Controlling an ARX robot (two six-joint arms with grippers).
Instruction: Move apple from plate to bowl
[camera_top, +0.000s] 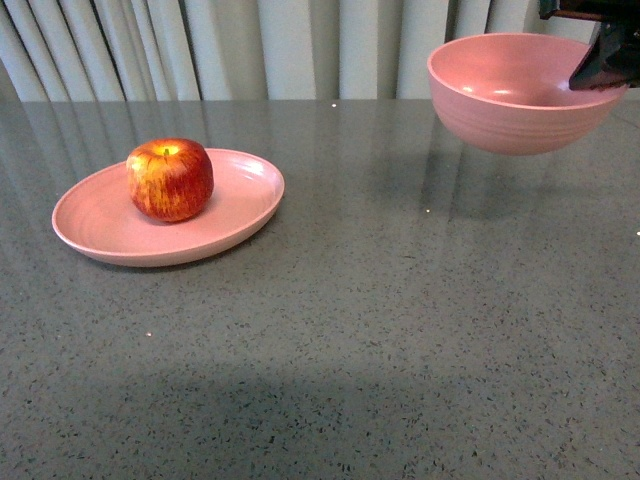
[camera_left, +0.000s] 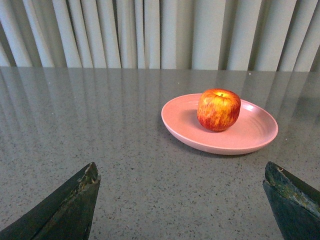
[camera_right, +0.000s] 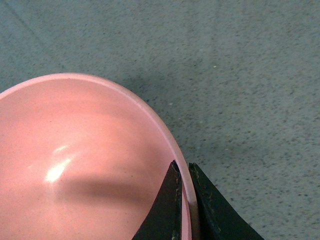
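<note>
Above surface (camera_top: 400, 330), right pincer (camera_right: 183, 165) nips bowl (camera_top: 520, 95) rim | left pincer (camera_left: 181, 167) wide, empty | step: positioning bowl | next: grasp apple (camera_top: 170, 178).

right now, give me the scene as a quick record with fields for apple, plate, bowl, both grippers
apple: sits on the plate, stem dimple up
plate: flat on the table, left side of the front view
bowl: nothing seen inside, appears held above the table, shadow beneath
right gripper: shut on the bowl's rim, one finger inside, one outside
left gripper: open, holding nothing, facing the apple
</note>
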